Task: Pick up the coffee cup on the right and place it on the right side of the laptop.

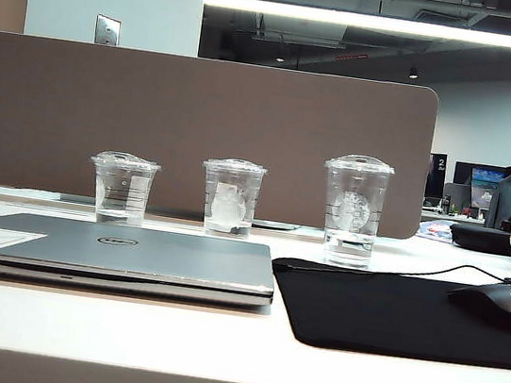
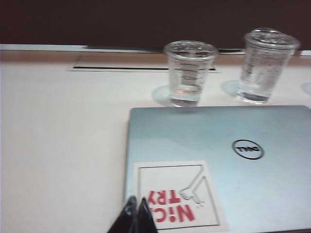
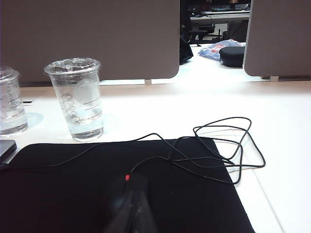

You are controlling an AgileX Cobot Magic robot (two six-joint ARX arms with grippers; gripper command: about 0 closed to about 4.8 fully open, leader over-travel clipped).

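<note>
The coffee cup, tall, clear and dome-lidded with a faint round logo, stands upright at the back edge of the black mouse pad, rightmost of three cups; the right wrist view shows the coffee cup too. The closed silver laptop lies flat at the left, its red-and-white sticker at one corner. Neither gripper appears in the exterior view. My left gripper is shut, hovering over the sticker corner of the laptop. My right gripper is shut, over the mouse pad, well short of the cup.
A mid-height cup and a short cup stand behind the laptop. A mouse rests on the black mouse pad; its looped cable trails over the pad's far corner. A brown partition closes the back.
</note>
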